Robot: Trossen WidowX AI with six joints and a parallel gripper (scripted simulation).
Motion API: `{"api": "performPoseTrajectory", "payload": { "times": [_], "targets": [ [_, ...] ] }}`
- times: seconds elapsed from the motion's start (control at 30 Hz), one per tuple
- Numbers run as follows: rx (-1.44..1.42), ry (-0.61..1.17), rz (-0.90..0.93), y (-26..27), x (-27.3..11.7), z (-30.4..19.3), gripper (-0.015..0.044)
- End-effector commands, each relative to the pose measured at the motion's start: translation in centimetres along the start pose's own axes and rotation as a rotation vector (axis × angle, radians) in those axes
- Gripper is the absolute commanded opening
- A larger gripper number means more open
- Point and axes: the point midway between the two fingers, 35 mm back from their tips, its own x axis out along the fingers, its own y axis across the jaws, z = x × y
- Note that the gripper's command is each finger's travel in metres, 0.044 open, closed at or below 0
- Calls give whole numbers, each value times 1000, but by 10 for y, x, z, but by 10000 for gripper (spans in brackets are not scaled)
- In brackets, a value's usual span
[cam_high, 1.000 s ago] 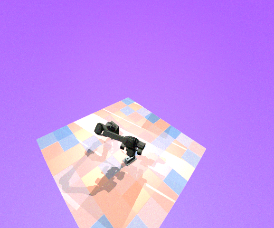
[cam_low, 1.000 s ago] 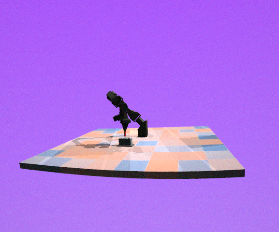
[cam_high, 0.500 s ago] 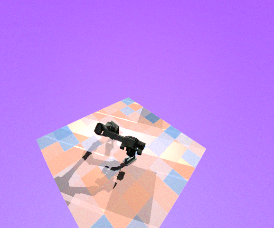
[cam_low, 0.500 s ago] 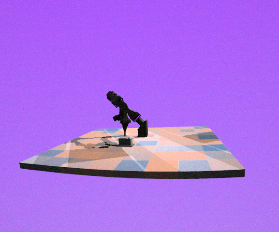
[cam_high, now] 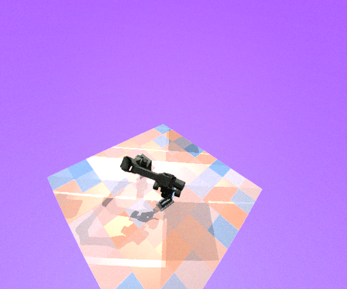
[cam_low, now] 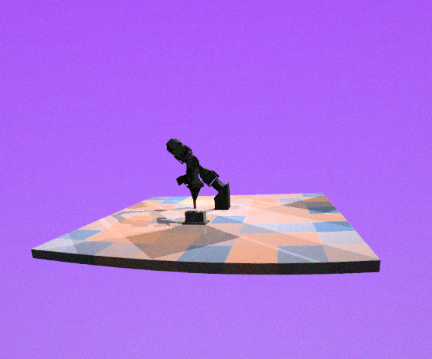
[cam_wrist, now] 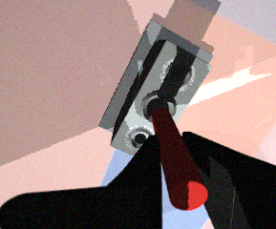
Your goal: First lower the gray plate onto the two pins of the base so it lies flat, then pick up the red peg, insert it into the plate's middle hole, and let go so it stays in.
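Observation:
My gripper (cam_high: 167, 197) (cam_low: 195, 200) (cam_wrist: 169, 140) is shut on the red peg (cam_low: 195, 205) (cam_wrist: 173, 155), which points down. The peg's lower end is at the middle hole of the gray plate (cam_wrist: 191, 92) in the wrist view. In the exterior view the peg's tip is just above the block's top; whether it has entered the hole is hard to tell. The plate lies flat on the base (cam_low: 195, 217) (cam_wrist: 119, 99). Its two outer holes show dark round centres, the far one partly in shadow. The peg cannot be made out in the top view.
The base stands on a tabletop (cam_high: 195, 270) (cam_low: 251, 250) with orange, pink and blue patches. The arm's own foot (cam_low: 221, 200) stands behind the base in the exterior view. Shadows of the arm and large gray shadow patches cross the tabletop.

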Motion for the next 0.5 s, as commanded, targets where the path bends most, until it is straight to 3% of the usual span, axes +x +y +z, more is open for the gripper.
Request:
{"api": "performPoseTrajectory", "payload": {
  "times": [0.0, 0.47],
  "targets": [
    [1, -2, 0, 0, 0, 0, 0],
    [0, -1, 0, 0, 5, 0, 0]
  ]
}}
